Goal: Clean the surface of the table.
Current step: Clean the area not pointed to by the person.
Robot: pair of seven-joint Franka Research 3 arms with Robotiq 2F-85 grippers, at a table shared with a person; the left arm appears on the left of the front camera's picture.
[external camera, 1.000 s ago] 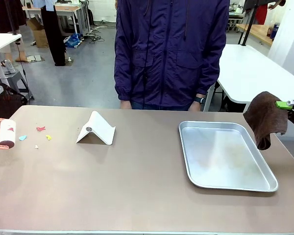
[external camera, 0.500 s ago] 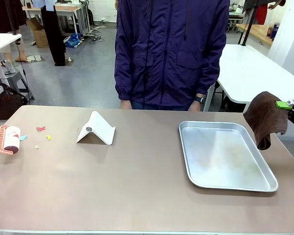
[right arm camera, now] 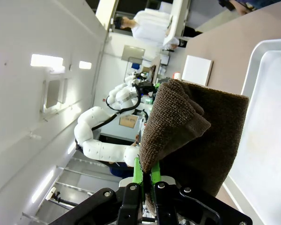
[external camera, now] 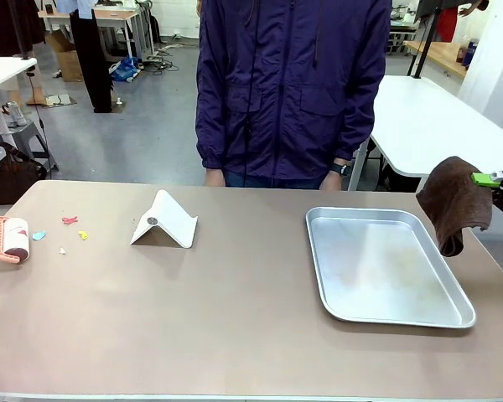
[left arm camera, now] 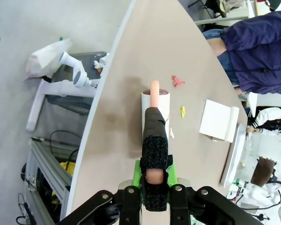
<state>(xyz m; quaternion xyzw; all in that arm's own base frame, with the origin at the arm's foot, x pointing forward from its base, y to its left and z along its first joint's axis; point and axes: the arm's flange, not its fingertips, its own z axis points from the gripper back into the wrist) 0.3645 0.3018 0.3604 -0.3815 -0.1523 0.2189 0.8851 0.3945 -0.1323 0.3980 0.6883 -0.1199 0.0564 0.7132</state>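
Observation:
The brownish table [external camera: 235, 327] has a few small coloured scraps [external camera: 70, 220] near its left end. A lint roller [external camera: 10, 238] with a pink frame lies on the table just left of them. In the left wrist view my left gripper [left arm camera: 154, 180] is shut on the roller's black-wrapped handle, and the roller head [left arm camera: 155, 99] rests on the table short of the scraps [left arm camera: 178, 81]. At the right edge my right gripper [external camera: 490, 179] is shut on a brown cloth [external camera: 454, 203] that hangs in the air beside the tray. The cloth [right arm camera: 192, 126] drapes over the right gripper [right arm camera: 146, 180].
A silver tray [external camera: 317, 276] lies on the right half of the table. A white folded card [external camera: 165, 220] stands left of the middle. A person in a dark blue jacket [external camera: 289, 92] stands at the far edge, hands down by the table.
The lint roller moved right toward the scraps, then drew back slightly left. The right gripper and cloth have not moved.

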